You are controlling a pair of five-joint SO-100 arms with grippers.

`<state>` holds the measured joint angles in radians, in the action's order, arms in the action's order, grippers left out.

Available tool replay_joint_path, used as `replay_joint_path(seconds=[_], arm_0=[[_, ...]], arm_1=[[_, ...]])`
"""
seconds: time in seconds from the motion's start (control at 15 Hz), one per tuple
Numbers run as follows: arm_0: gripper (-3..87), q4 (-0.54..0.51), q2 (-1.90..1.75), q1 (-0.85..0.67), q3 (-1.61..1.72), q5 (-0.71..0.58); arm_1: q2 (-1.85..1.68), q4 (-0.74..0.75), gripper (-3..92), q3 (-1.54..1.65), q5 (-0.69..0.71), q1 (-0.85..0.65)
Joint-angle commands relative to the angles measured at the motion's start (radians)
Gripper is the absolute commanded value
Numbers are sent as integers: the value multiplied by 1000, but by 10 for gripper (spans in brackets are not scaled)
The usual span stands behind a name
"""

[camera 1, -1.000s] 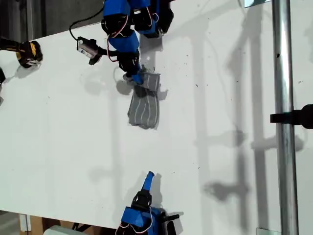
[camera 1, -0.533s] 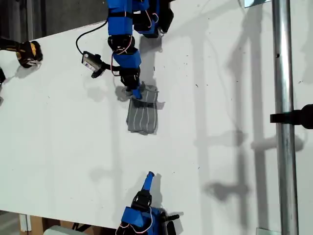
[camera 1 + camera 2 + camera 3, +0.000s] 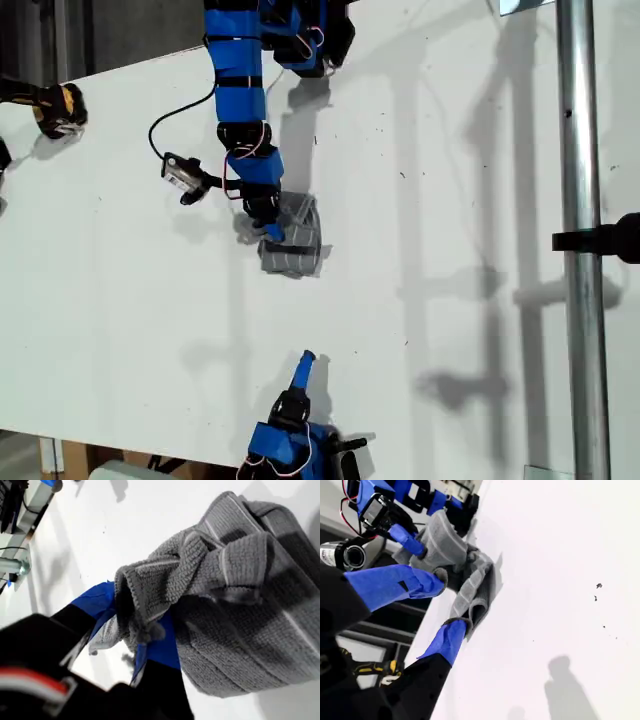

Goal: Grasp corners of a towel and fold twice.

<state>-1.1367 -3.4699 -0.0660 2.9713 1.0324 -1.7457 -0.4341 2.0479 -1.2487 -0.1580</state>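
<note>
The grey striped towel (image 3: 296,243) lies bunched and partly doubled over on the white table, near the middle of the exterior view. My first gripper (image 3: 272,234) reaches down from the exterior view's top and is shut on a gathered edge of the towel (image 3: 235,590), which bulges between its blue fingers (image 3: 97,602). Which of the corners is pinched is hidden in the bunched fabric. My second gripper (image 3: 305,360) sits low in the exterior view, well apart from the towel (image 3: 472,587). It is open, and nothing is between its blue fingers (image 3: 445,640).
A yellow and black tool (image 3: 56,106) lies at the exterior view's left edge. A metal pole (image 3: 580,250) with a black clamp (image 3: 612,238) runs down the exterior view's right. A small camera on a cable (image 3: 180,176) juts from the first arm.
My first gripper has travelled down the exterior view towards the second arm, dragging the towel's held edge over the rest, so the cloth now looks shorter and bunched. The second arm has not moved.
</note>
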Motion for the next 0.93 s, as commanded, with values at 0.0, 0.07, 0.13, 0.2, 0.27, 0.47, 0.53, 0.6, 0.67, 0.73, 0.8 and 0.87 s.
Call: replay_joint_path(seconds=[0.0, 0.07, 0.13, 0.2, 0.27, 0.47, 0.53, 0.6, 0.67, 0.73, 0.8, 0.87], arm_0=[[134, -2, -5, -6, -26, 11], [134, -2, -5, -6, -26, 9], [134, -2, -5, -6, -25, 9], [134, -2, -5, -6, -25, 9], [134, -2, -5, -6, -25, 11], [134, 0, -5, -5, -25, 15], [134, 0, -5, -5, -23, 17], [134, 0, -5, -6, -21, 17], [134, 0, -5, -8, -21, 17], [135, 2, -5, -8, -20, 15], [137, 3, -5, -9, -17, 14], [138, 5, -5, -11, -15, 11]], arm_1=[[132, 28, -1, -163, 14, -14], [227, 26, -1, -210, 11, -28], [330, 9, -1, -268, 5, -44], [433, -6, 22, -334, 5, -55], [517, -34, 68, -420, 6, -58], [581, -213, 356, -649, 40, -49], [540, -259, 363, -690, 80, -48], [480, -298, 288, -709, 84, -48], [397, -325, 213, -703, 84, -52], [307, -370, 171, -698, 92, -57], [218, -451, 148, -696, 109, -60], [132, -595, 144, -696, 109, -67]])
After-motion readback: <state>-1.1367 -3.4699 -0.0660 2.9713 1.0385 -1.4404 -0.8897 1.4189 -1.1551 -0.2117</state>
